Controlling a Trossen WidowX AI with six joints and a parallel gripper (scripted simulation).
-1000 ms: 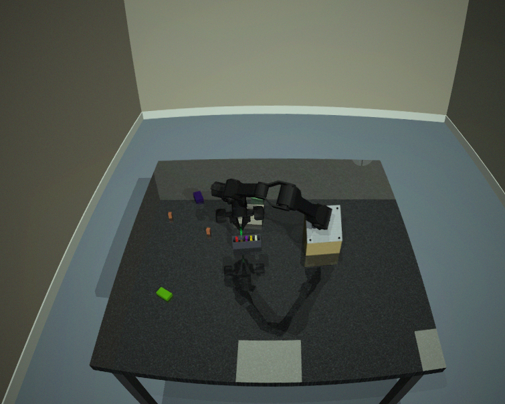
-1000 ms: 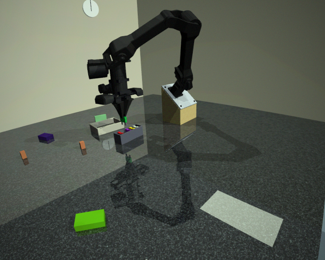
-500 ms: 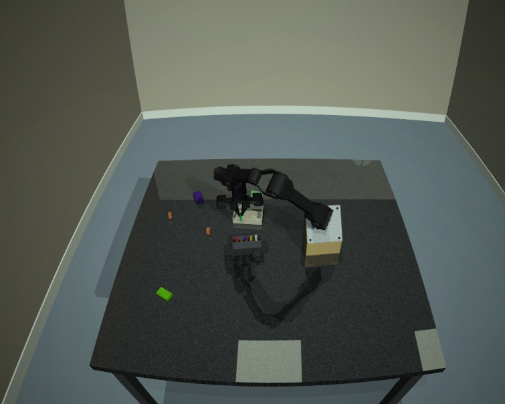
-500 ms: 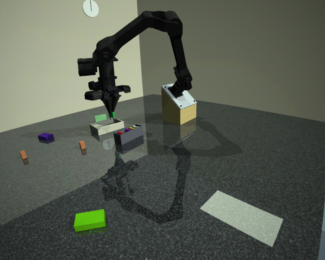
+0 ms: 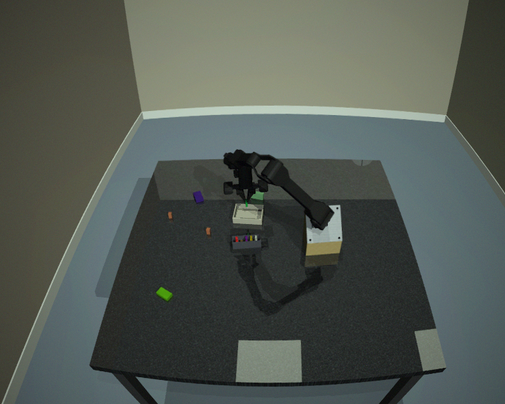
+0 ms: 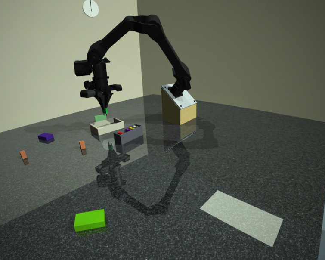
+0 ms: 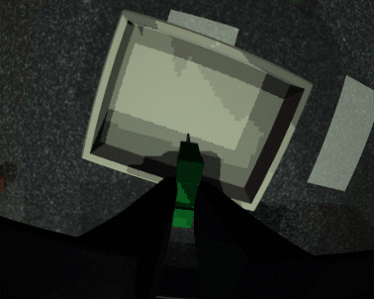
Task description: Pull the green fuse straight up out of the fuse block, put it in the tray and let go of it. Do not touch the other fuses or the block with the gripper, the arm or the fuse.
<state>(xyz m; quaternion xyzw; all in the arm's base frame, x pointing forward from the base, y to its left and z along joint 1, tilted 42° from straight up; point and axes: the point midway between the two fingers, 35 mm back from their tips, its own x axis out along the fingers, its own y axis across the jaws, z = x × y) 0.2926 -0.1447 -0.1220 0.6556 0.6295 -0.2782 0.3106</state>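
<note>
My gripper (image 5: 246, 201) (image 6: 105, 109) (image 7: 185, 189) is shut on the green fuse (image 5: 246, 204) (image 6: 105, 112) (image 7: 190, 170). The fuse points down, its prongs below the fingertips, and hangs in the air above the cream tray (image 5: 247, 221) (image 6: 109, 128) (image 7: 101, 99). In the wrist view the fuse overlaps the tray's near part, close to one long wall. The dark grey fuse block (image 5: 246, 245) (image 6: 128, 136) stands beside the tray, clear of the gripper. It holds a red fuse (image 5: 236, 239) (image 6: 120, 132), a purple fuse (image 5: 245, 238), a yellow fuse (image 5: 251, 238) and a white fuse (image 5: 256, 237).
A pale green piece (image 5: 257, 195) (image 6: 100, 117) is behind the tray. Two small orange blocks (image 5: 208, 231) (image 5: 170, 215), a purple block (image 5: 198, 196) (image 6: 45, 136) and a bright green block (image 5: 164, 293) (image 6: 89, 220) lie farther away. The arm's base stands on a wooden box (image 5: 323, 247) (image 6: 188, 113).
</note>
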